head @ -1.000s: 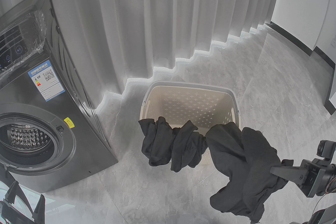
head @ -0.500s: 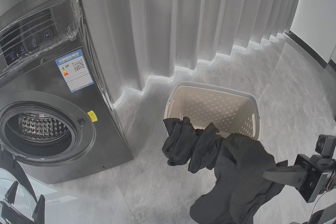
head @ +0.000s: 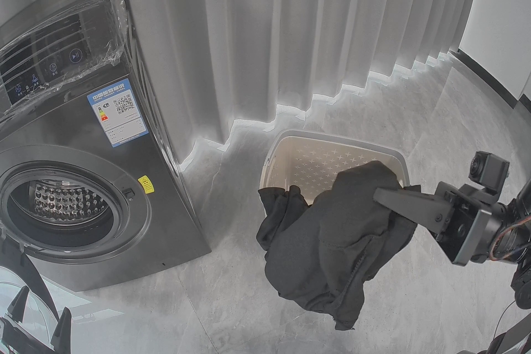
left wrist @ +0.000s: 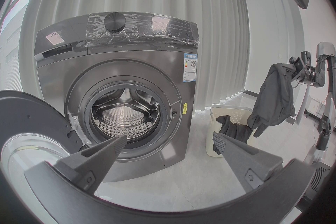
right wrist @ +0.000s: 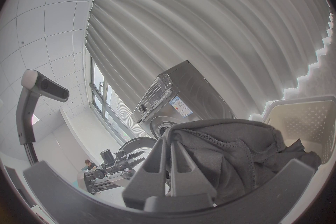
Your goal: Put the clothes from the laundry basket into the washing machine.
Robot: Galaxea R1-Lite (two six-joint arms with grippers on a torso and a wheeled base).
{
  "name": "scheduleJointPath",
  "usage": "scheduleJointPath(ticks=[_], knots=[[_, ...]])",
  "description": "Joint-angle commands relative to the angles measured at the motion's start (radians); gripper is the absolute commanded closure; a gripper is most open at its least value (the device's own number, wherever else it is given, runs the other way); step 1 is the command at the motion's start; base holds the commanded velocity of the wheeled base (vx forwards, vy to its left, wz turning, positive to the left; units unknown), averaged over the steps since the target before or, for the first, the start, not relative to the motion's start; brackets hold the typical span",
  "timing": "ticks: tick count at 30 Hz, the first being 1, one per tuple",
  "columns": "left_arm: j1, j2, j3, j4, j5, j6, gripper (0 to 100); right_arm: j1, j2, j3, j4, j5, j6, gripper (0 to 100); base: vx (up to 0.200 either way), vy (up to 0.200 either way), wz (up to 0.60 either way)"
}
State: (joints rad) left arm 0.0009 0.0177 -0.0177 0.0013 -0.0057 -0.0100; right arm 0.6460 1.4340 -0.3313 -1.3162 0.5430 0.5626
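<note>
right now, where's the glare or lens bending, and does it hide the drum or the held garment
Head view: bright strip under the curtain hem, sheen on the film-wrapped panel of the washing machine; the drum is not washed out. Left wrist view: fisheye bows machine and curtain, corners dark. Right wrist view: same bowing; the dark garment in the right gripper shows its seams.

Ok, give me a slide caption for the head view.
Right hand holds a dark garment up by the laundry basket; washing machine stands open.
</note>
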Motion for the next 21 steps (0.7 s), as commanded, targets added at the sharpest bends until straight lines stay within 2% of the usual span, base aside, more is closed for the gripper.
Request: scheduleJointPath(ticks=[1, 6, 11, 13, 18, 21], knots=[[0.001, -0.015, 0.016, 0.0, 0.0, -0.002, 0, -0.028, 0.147, -0.002, -0.078, -0.001, -0.001, 100, 0.0, 0.0, 0.0], [0.001, -0.015, 0.016, 0.0, 0.0, -0.002, 0, -0.032, 0.184, 0.001, -0.158, -0.006, -0.001, 100, 0.0, 0.0, 0.48], [0.001, -0.015, 0.016, 0.0, 0.0, -0.002, 0, -0.045, 0.184, 0.008, -0.146, -0.008, -0.006, 100, 0.0, 0.0, 0.6], [0.001, -0.015, 0.016, 0.0, 0.0, -0.002, 0, -0.055, 0.187, 0.008, -0.144, -0.009, -0.021, 100, 0.0, 0.0, 0.0], [0.001, -0.015, 0.016, 0.0, 0.0, -0.002, 0, -0.08, 0.227, 0.023, -0.146, -0.011, -0.113, 100, 0.0, 0.0, 0.0], [0.001, -0.015, 0.016, 0.0, 0.0, -0.004, 0, -0.074, 0.233, 0.026, -0.146, -0.011, -0.13, 100, 0.0, 0.0, 0.0]])
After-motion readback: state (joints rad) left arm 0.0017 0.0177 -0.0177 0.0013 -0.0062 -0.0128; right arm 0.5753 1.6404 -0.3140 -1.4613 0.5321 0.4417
